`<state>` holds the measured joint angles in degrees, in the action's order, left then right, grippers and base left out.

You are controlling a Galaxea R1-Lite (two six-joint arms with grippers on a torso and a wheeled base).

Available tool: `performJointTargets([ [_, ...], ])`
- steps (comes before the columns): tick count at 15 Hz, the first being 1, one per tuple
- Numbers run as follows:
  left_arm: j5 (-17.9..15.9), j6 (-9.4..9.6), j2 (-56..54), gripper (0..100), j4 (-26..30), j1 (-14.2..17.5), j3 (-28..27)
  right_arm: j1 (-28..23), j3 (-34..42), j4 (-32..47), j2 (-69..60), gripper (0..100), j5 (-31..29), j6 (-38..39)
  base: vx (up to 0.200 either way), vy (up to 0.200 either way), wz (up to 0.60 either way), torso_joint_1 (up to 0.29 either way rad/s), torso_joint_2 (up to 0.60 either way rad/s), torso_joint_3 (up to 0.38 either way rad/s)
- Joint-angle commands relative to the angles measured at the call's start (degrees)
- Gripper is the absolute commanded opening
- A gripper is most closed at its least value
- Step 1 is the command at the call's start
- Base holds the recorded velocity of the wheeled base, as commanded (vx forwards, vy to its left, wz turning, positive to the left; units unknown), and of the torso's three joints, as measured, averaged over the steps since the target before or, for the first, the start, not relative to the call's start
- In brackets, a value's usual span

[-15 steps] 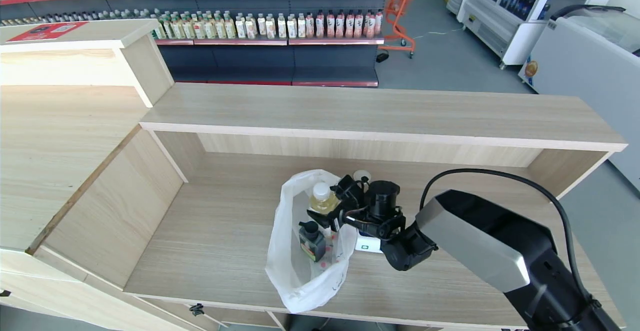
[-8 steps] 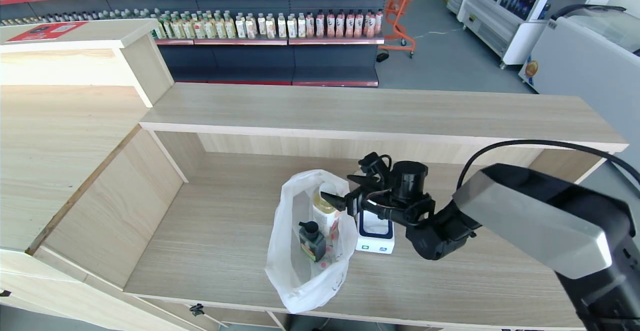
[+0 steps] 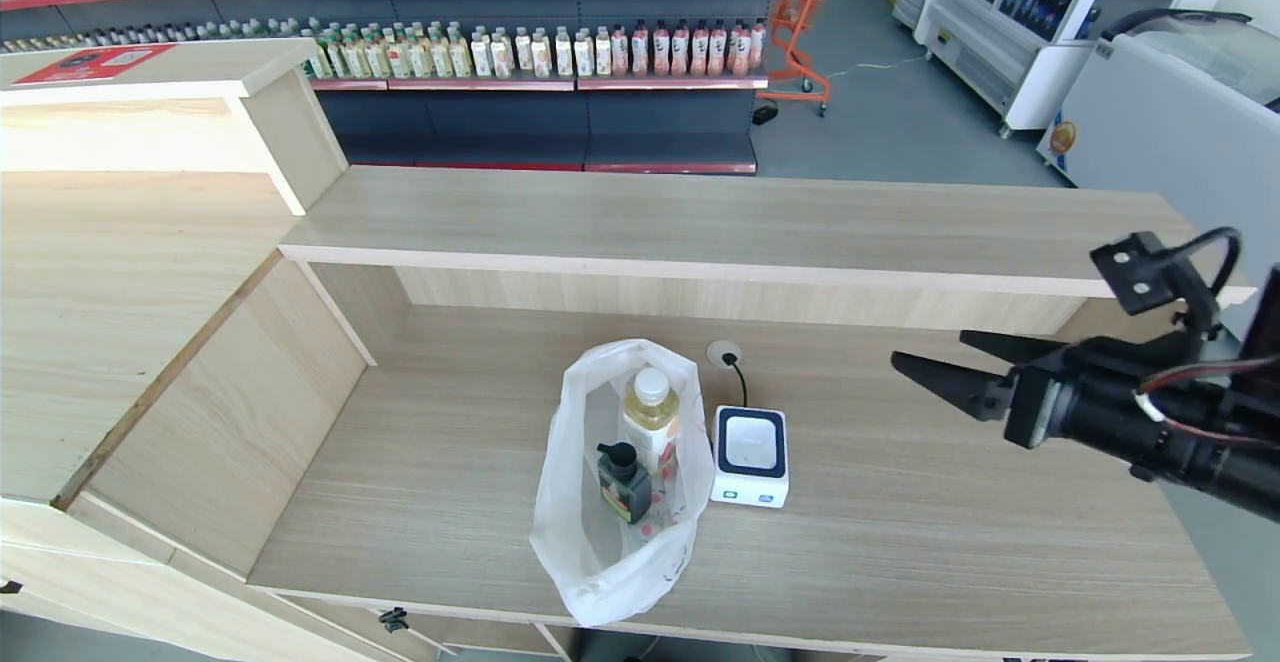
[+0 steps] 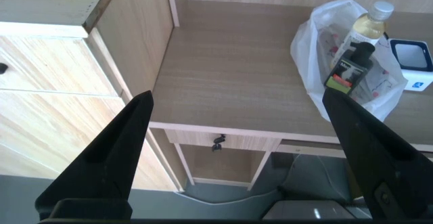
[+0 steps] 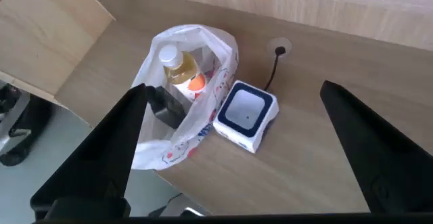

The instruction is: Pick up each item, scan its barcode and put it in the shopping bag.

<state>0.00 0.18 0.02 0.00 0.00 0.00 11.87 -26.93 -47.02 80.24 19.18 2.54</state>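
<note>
While the right gripper (image 3: 930,352) hangs above the right end of the wooden counter (image 3: 960,552), well apart from everything resting on it, you can see its jaws spread wide with nothing between them. Your left gripper (image 4: 237,99) sits off the counter's front left corner, looking down along the front edge, and its jaws are likewise released and empty.

You will find the white plastic shopping bag (image 3: 600,542) standing open near the middle of the counter, close to the front edge. Inside it, a drink bottle (image 3: 650,412) with pale yellow liquid and a white cap stands upright toward the back. A dark pump bottle (image 3: 623,482) with a black top sits just in front of it, lower in the bag.

Just beside the bag, on the robot's right, lies the white barcode scanner (image 3: 750,454) with its dark-framed window facing up. A black cable (image 3: 738,380) runs from its far side to a round grommet (image 3: 722,352) set in the countertop.
</note>
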Motion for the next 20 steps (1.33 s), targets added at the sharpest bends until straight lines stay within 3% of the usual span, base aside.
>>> performJointTargets([
  [1, 0.0, -0.01, 0.0, 100, 0.0, 0.0, 0.0, -13.5, 26.9, 10.3, -39.6, 100, -4.4, -2.5, 0.000, 0.000, 0.00, 0.000, 0.00, 0.000],
  [2, 0.0, -0.01, 0.0, 100, 0.0, 0.0, 0.0, -14.4, 26.9, 24.1, -53.5, 100, -6.3, -3.2, 0.000, 0.000, 0.00, 0.000, 0.00, 0.000],
  [4, 0.0, -0.01, 0.0, 100, 0.0, 0.0, 0.0, -15.7, 26.9, 41.3, -71.1, 100, -8.3, -6.6, 0.000, 0.000, 0.00, 0.000, 0.00, 0.000],
  [5, 0.0, -0.01, 0.0, 100, 0.0, 0.0, 0.0, -15.3, 26.9, 46.1, -75.8, 100, -10.6, -6.9, 0.000, 0.000, 0.00, 0.000, 0.00, 0.000],
  [7, 0.0, -0.01, 0.0, 100, 0.0, 0.0, 0.0, -12.8, 26.8, 47.4, -77.8, 100, -16.1, -8.2, 0.000, 0.000, 0.00, 0.000, 0.00, 0.000],
  [13, 0.0, -0.01, 0.0, 100, 0.0, 0.0, 0.0, -11.9, 26.8, 47.5, -80.2, 100, -15.9, -7.8, 0.000, 0.000, 0.00, 0.000, 0.00, 0.000],
  [14, 0.0, -0.01, 0.0, 100, 0.0, 0.0, 0.0, -11.9, 26.8, 47.5, -80.2, 0, -15.9, -7.7, 0.000, 0.000, 0.00, 0.000, 0.00, 0.000],
  [20, 0.0, -0.01, 0.0, 100, 0.0, -0.1, 0.0, -11.9, 26.8, 47.6, -80.2, 0, -16.0, -7.1, 0.000, 0.000, 0.00, 0.000, 0.00, 0.000],
])
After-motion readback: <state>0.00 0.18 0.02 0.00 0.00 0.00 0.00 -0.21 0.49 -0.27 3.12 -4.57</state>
